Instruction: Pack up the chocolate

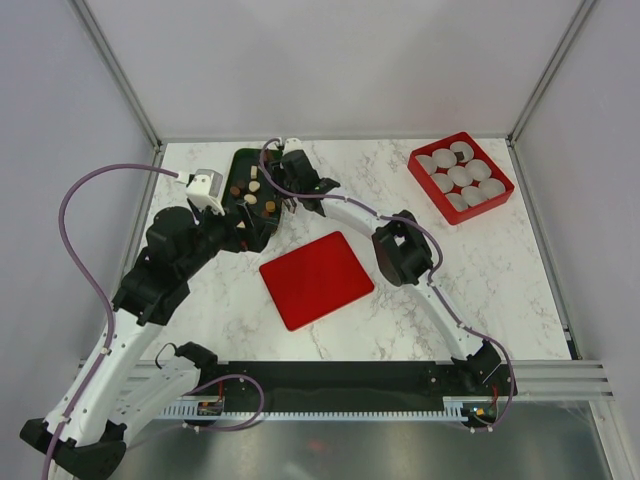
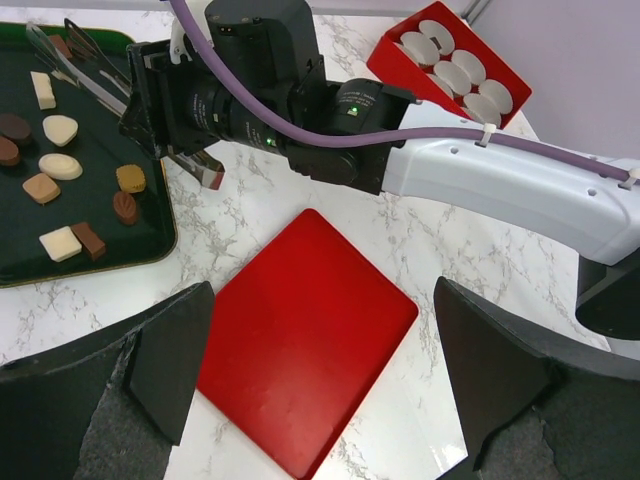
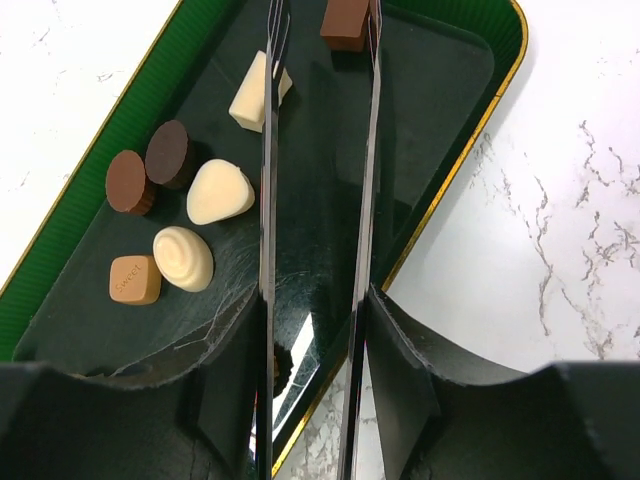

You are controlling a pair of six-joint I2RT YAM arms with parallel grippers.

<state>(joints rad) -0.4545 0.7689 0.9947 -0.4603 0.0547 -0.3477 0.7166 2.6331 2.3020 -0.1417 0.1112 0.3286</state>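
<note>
Several chocolates (image 3: 220,190), brown, dark brown and cream-white, lie in a dark green tray (image 3: 120,120); they also show in the top view (image 1: 252,190) and the left wrist view (image 2: 60,165). My right gripper (image 3: 315,320) is partly open around thin metal tongs (image 3: 268,200) at the tray's right edge (image 1: 285,203). The tong arms stand apart and reach over the tray. A brown block (image 3: 345,25) lies between their tips. My left gripper (image 2: 320,300) is open and empty, raised over a flat red lid (image 2: 300,340), beside the tray's near end (image 1: 240,232).
A red box (image 1: 412,158) with several white pleated paper cups (image 1: 460,175) stands at the back right, also seen in the left wrist view (image 2: 395,55). The red lid (image 1: 317,278) lies flat mid-table. The right arm (image 1: 400,245) spans between lid and box.
</note>
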